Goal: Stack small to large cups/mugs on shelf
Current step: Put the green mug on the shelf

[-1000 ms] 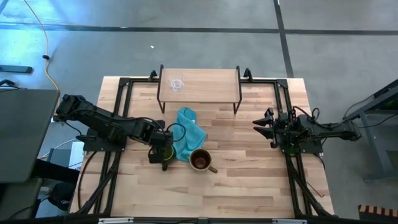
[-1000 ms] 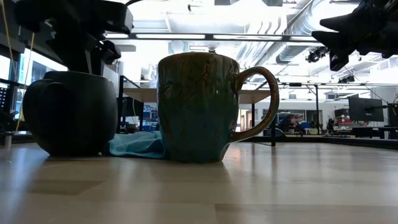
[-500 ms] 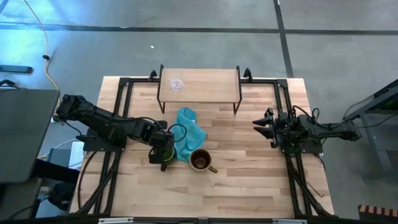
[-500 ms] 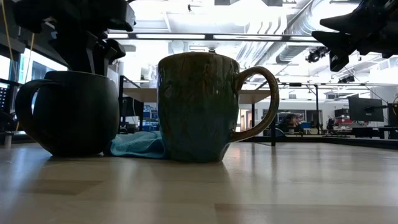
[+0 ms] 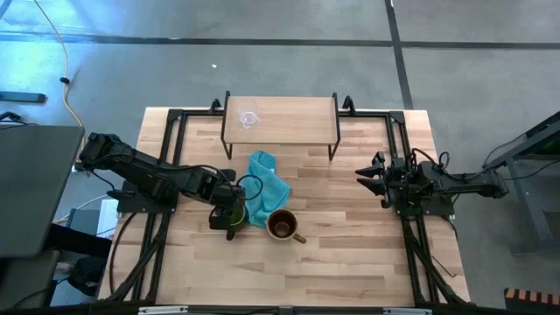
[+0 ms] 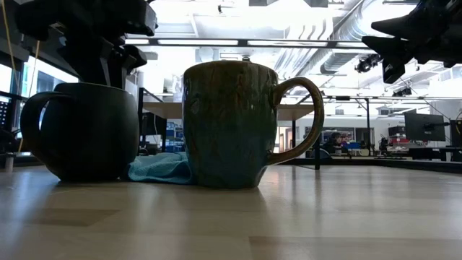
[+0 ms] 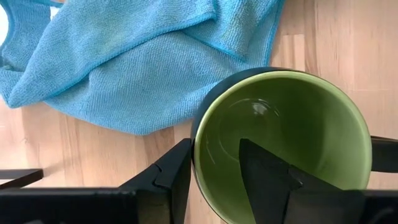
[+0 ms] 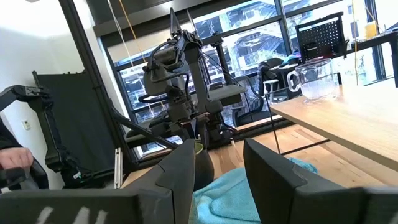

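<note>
Striped pale-wood tabletop (image 5: 350,254), rumpled teal-blue cloth (image 5: 267,187) at centre.
Left gripper (image 7: 214,177) parted astride glossy dark round mug's (image 5: 229,216) green-lined rim; right gripper (image 5: 362,176) parted, idle; clear glass cup (image 5: 249,118), seemingly ribbed, on light-wood shelf (image 5: 293,118).

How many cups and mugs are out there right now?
3. A glass cup stands on the shelf. A dark mug sits on the table with the left gripper on its rim. A tan mug stands beside it. None seem hidden.

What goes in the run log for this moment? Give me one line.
left gripper: part open astride dark mug rim, beside teal cloth | right gripper: open, waiting at right | glass cup: on shelf | olive mug: on table
</note>
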Robot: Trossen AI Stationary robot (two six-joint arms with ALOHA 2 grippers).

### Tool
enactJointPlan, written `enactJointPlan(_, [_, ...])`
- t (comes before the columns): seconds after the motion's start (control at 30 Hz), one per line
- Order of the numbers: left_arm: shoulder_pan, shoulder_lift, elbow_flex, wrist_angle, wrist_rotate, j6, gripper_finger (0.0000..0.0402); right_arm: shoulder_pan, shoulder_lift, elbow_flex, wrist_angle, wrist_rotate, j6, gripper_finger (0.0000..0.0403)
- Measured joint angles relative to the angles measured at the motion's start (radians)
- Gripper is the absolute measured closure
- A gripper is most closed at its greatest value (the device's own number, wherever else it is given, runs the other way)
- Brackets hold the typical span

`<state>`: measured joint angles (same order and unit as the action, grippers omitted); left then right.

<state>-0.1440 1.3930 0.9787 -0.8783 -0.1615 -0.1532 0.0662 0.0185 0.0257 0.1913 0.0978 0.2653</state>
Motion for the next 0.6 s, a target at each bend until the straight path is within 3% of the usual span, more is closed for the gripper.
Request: enactJointPlan(0.6, [0.001,0.051,0.002,0.003,0.069,0.018,0.0279,0.0,0.0,0.0,-0.001,0.0,-0.003,0.0275])
